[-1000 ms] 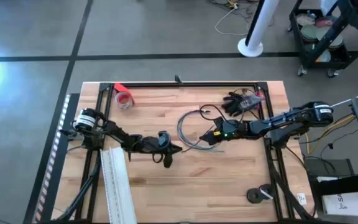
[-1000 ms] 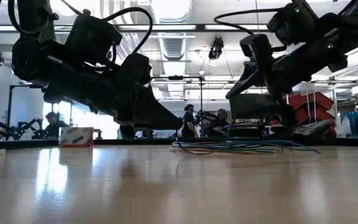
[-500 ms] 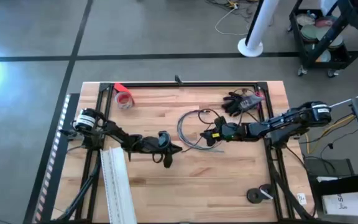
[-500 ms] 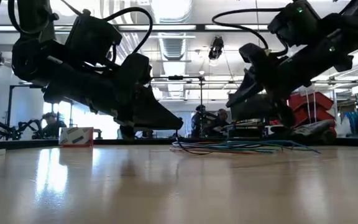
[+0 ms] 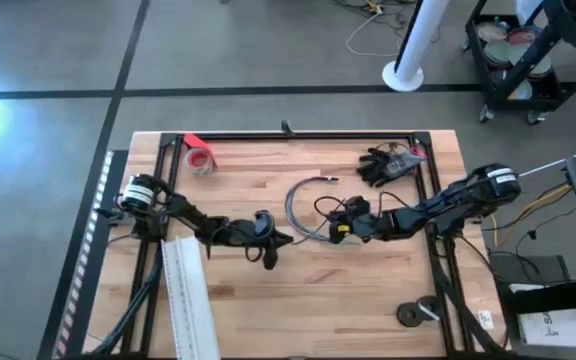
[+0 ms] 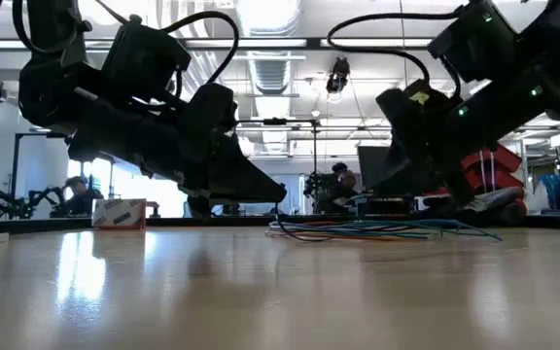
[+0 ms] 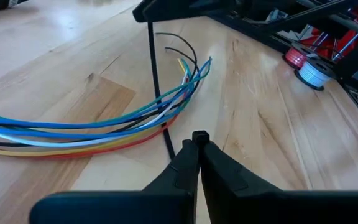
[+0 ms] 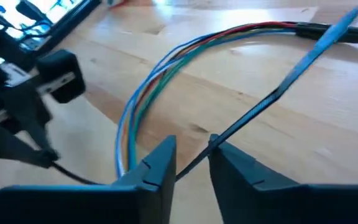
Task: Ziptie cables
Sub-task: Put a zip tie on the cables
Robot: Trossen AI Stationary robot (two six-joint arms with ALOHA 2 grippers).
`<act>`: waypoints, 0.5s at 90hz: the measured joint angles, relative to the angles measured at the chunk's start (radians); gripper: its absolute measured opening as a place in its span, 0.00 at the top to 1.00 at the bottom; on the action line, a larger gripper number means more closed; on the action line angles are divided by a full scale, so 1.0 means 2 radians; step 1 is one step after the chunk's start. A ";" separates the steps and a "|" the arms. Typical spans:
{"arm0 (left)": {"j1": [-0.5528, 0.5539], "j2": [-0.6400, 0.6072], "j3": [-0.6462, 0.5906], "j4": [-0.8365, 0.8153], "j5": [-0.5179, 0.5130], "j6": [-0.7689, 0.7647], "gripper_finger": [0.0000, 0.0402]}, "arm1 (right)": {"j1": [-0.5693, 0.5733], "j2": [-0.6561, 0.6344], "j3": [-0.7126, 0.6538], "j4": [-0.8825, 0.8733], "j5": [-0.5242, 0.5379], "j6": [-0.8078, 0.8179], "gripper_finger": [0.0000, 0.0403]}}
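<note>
Wooden surface (image 5: 268, 290) carried the cables (image 7: 92, 127), which were looped at its middle. A black zip tie (image 7: 156, 81) was pinched at its near end by the left hand (image 7: 194, 155), fingers pressed together, and was laid across the bundle. The right hand (image 8: 191, 163) was spread around the tie's far part, just right of the loop, slightly farther back than the left. The tie's long axis was seen running left to right between both hands. No writing could be read.
</note>
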 joint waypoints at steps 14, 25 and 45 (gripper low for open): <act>0.000 0.000 0.000 0.000 0.000 0.003 1.00 | 0.013 0.040 0.034 0.003 0.035 -0.070 0.97; 0.000 0.000 0.000 0.000 -0.010 0.003 1.00 | 0.032 0.075 0.073 0.002 0.065 -0.167 0.99; 0.000 0.000 0.000 0.022 -0.011 0.004 1.00 | 0.073 0.120 0.123 -0.023 0.145 -0.285 1.00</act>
